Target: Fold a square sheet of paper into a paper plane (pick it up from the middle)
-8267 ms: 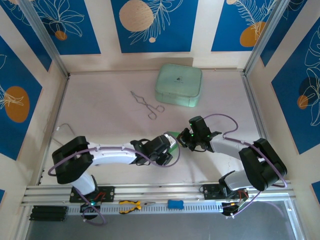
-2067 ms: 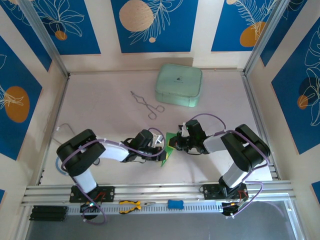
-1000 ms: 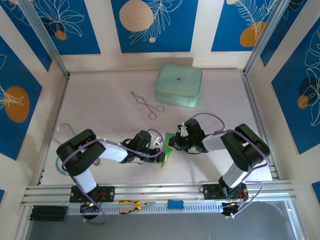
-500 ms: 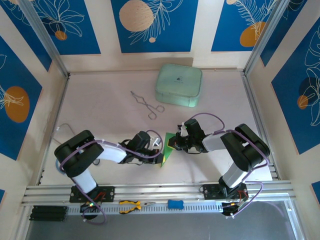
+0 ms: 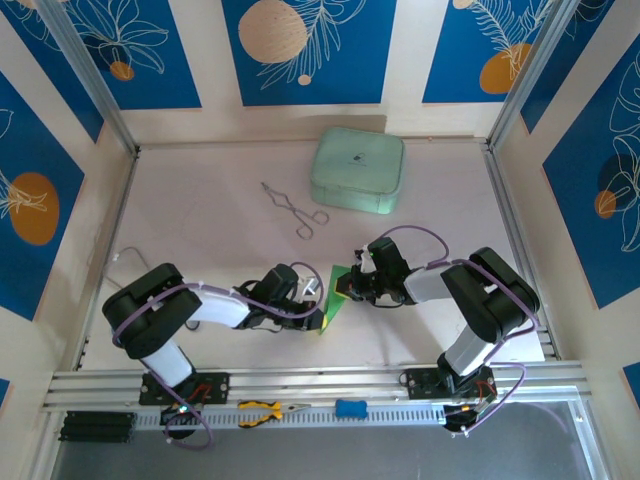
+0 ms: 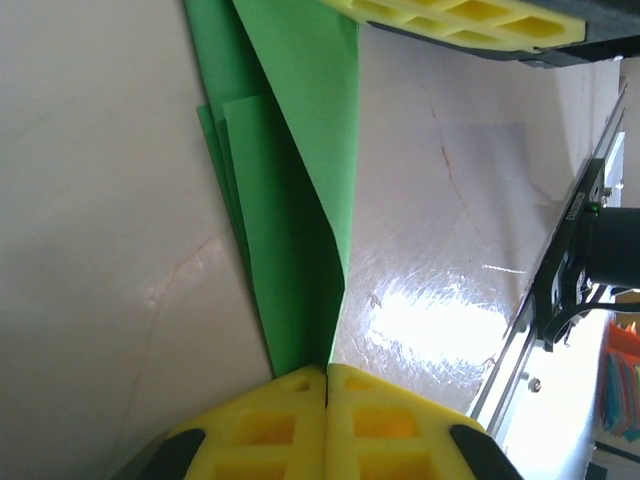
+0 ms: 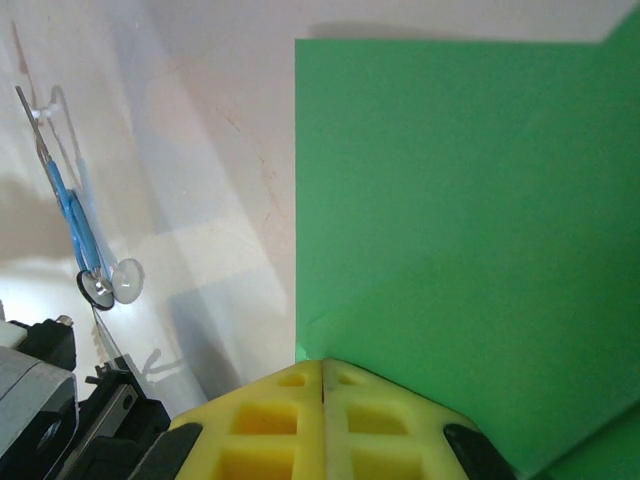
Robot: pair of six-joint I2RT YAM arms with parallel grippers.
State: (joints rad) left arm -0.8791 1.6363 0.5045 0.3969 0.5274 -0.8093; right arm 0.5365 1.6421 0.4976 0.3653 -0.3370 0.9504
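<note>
Green paper [image 5: 335, 290], thin, creased, layered: pinched by left gripper [image 6: 326, 374] and right gripper [image 7: 322, 368]. Beneath: glossy pale table [image 5: 200, 220].

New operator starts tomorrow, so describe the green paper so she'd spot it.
On the pale table, look in front of the mint-green case, toward the near edge. The folded paper is the thin sliver pinched between the left gripper and right gripper: vivid green, unlike the pale rounded case.

left tool [image 6: 326, 373] | pads pressed together on green paper [image 6: 298, 150] tip | table [image 6: 95, 200] beneath
</note>
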